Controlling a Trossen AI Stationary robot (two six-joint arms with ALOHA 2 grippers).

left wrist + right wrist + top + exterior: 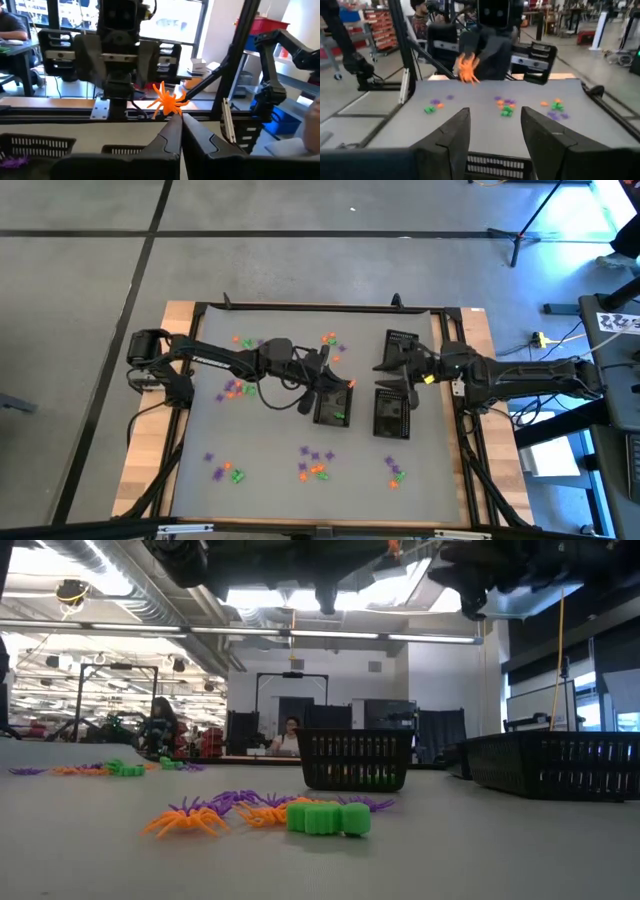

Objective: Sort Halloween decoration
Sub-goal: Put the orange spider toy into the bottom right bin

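Gripping an orange spider trinket [167,101], the left gripper [349,384] is hanging mid-table over the near-middle basket [331,409], fingers pinched shut on it. My read: it is holding high so the right gripper can take the spider; release not yet done.

The right gripper [409,373] is in the air between the other two baskets toward the table's right edge, the far basket [400,346] and the right-hand basket [392,415], with jaws standing apart and nothing between them. Probably coming in to take the spider.

Loose decorations are lying in clusters: one toward the far edge [330,340], one toward the left edge [238,388], and three along the near edge, e.g. [316,465].

View differences:
- Left wrist view is showing the pinch itself, the spider's legs sticking out above the fingertips. The high view is only giving an orange speck there.
- Right wrist view is showing the open gap of its own fingers [451,135] and the spider [467,68] facing it across the table.
- Low view is showing green blocks [328,817] and orange and purple spiders up close, but no gripper tips clearly.
- High view alone is giving basket layout. Green is showing inside the near-middle basket, so whether orange belongs there I cannot tell.
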